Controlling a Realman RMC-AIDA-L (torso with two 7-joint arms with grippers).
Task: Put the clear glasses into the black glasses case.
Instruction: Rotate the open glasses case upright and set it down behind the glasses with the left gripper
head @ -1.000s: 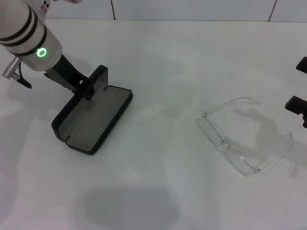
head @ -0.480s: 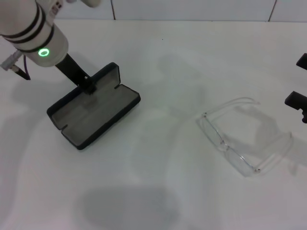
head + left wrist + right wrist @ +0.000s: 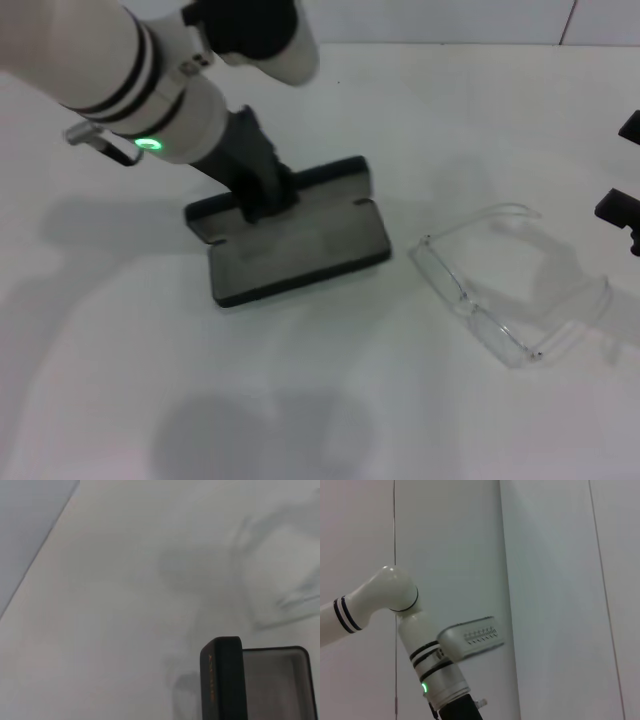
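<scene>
- The left gripper point(image 3: 262, 195) was at the rear of the black glasses case point(image 3: 300, 243), its dark fingers bunched where the raised lid meets the tray. They were pinching the lid edge.
- The case hung open above the white table point(image 3: 300, 400), grey lining up, the lid standing behind the jaws and the tray spreading out in front of them.
- From the left wrist view the lid edge point(image 3: 222, 680) with its small orange lettering stood upright, the lined tray point(image 3: 275, 685) beside it.
- First risk, as I read it: a hold so near the hinge looked thin. Any twist could have let the case pivot, or the lid drop shut.
- To the far side of the jaws, beyond the tray's end, lay the clear glasses point(image 3: 510, 290), arms open, just beside the case but not touching.
- Second risk: the gap was small. Lowering the case further that way could have nudged the frame or landed on the nearest arm tip.
- The glasses are transparent and light, so a bump might have skated them off unnoticed.
- The right gripper point(image 3: 625, 215) showed only as dark parts at the table's edge, well clear of the lens; its jaws could not be judged.
</scene>
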